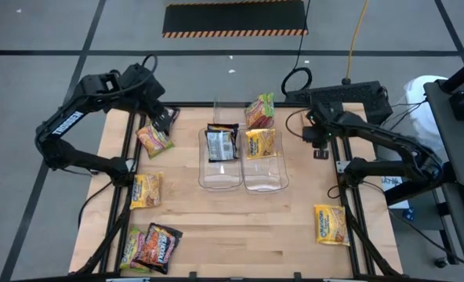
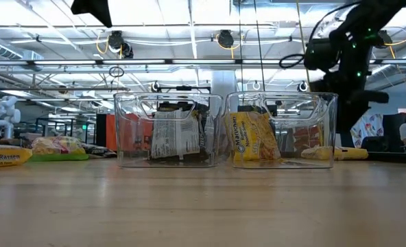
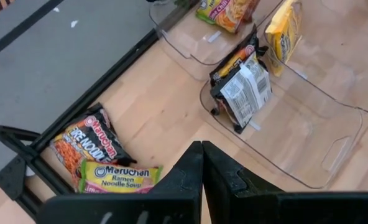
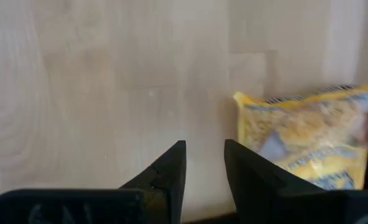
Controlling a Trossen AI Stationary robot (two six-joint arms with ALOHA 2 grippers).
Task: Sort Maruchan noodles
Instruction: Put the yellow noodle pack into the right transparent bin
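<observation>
**Right claw released and clear of the bins; next packet to choose**

Right claw (image 4: 204, 163): fingers parted with a narrow gap, nothing between them. In the high view it hangs over the table's far right part, just beside the right-hand clear bin (image 1: 266, 182) and clear of it. Its own camera looks onto bare wood with a yellow noodle packet (image 4: 308, 137) off to one side, not under the fingers.

Left claw (image 3: 201, 163): clenched, fingers pressed together, empty. It sits over the far left corner, close to a pink-green packet (image 1: 154, 139) lying flat there.

Bins: two clear bins side by side at the table's middle. The left bin (image 1: 219, 178) holds a dark packet (image 1: 222, 142) standing on edge, pale printed back showing. The right bin holds a yellow packet (image 1: 260, 144), also on edge. A pink-green packet (image 1: 259, 110) leans at the far end of the right bin; whether it is inside or just behind I cannot tell.

Loose packets: one yellow (image 1: 146, 190) by the left edge; a dark one (image 1: 158, 244) overlapping another packet at the near left corner; one yellow (image 1: 331, 224) near the right edge toward the near side.

Judgement: sorting is partly done. The sensible next pick for the right claw is the yellow packet by the right edge. To do it well: centre above it, come down with fingers spread across the short side, pinch the crimped edge, lift clear of the bin wall before crossing.
</observation>
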